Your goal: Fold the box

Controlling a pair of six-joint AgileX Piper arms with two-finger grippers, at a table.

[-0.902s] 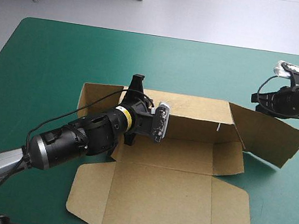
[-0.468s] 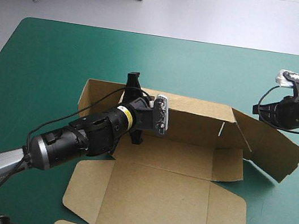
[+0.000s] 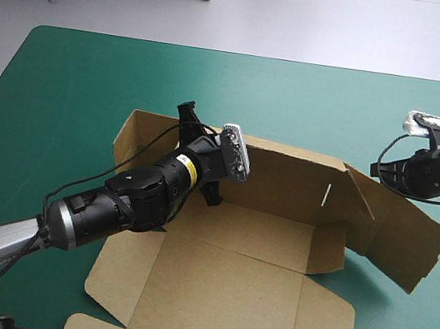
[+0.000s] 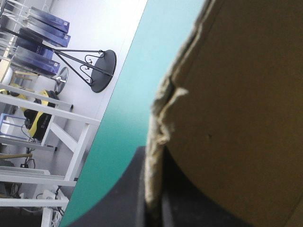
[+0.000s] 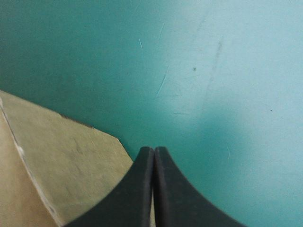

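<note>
Box [image 3: 231, 301] is swinging round, near flaps [image 3: 112, 281] sliding left since just before | left end effector [image 4: 152, 161] is pinching far wall [image 3: 286, 175] by its left corner | right end effector [image 5: 154, 150] is hovering pressed together beside raised right flap [image 3: 406, 238] | box is lying mid-tabletop [image 3: 73, 81], long axis left-right

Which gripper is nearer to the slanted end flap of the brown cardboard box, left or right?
Right. The right gripper, fingers shut, is at that flap's far edge; the left gripper clamps the box's far wall near the opposite end.
</note>
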